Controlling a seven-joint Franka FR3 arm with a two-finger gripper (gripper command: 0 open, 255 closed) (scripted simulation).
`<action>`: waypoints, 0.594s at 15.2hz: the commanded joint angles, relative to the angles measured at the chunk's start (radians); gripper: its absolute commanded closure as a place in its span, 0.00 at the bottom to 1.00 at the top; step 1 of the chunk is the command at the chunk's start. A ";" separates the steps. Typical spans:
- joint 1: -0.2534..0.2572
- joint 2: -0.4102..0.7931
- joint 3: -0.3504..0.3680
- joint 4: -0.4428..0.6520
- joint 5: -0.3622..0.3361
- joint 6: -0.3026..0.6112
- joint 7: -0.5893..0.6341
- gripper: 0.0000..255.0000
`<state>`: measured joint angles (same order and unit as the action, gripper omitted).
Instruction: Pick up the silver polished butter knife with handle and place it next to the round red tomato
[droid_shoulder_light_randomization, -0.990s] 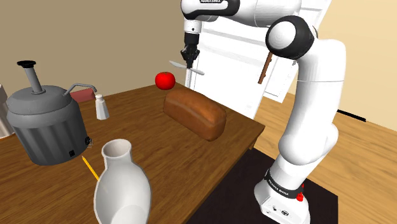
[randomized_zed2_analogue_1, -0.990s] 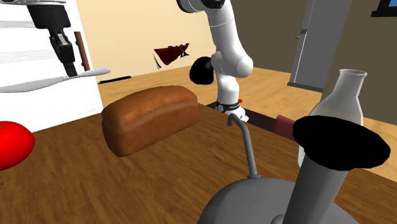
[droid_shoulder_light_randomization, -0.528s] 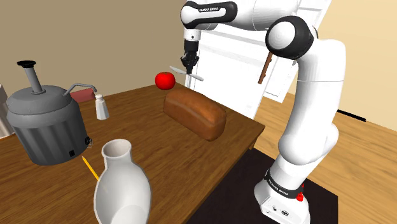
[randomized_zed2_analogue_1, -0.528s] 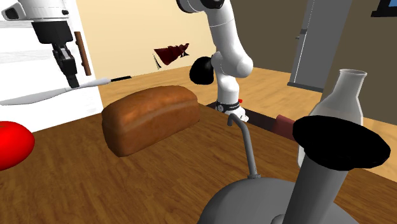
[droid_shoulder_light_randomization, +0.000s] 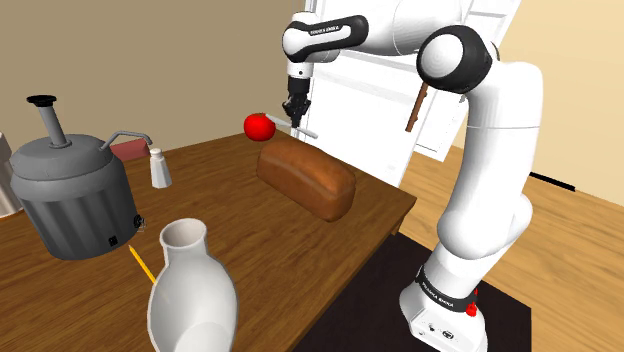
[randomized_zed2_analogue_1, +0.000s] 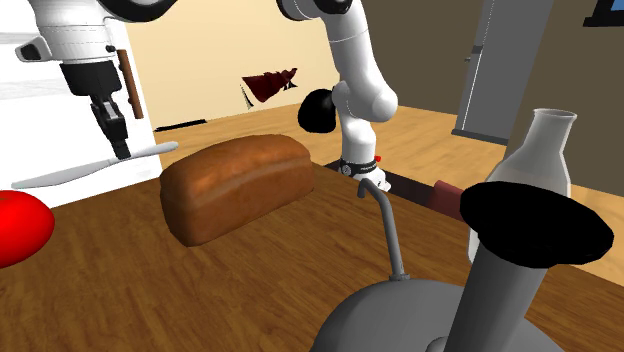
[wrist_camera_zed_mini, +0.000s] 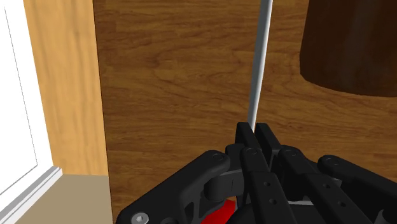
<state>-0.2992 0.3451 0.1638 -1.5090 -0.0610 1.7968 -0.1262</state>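
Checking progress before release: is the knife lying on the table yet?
No, the knife hangs in the air above the table, clasped in the gripper.

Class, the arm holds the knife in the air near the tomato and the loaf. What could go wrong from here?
1. The knife juts far out from the gripper towards the tomato; lowering it could nudge the tomato and set it rolling.
2. The bread loaf lies close by; the descending arm might clip it.
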 joint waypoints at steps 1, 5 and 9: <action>-0.002 0.000 -0.001 -0.029 0.000 0.029 -0.001 1.00; -0.002 0.009 -0.002 -0.070 -0.002 0.079 0.001 1.00; -0.002 0.021 -0.003 -0.106 -0.005 0.128 0.003 1.00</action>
<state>-0.3018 0.3596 0.1614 -1.6124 -0.0650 1.9158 -0.1239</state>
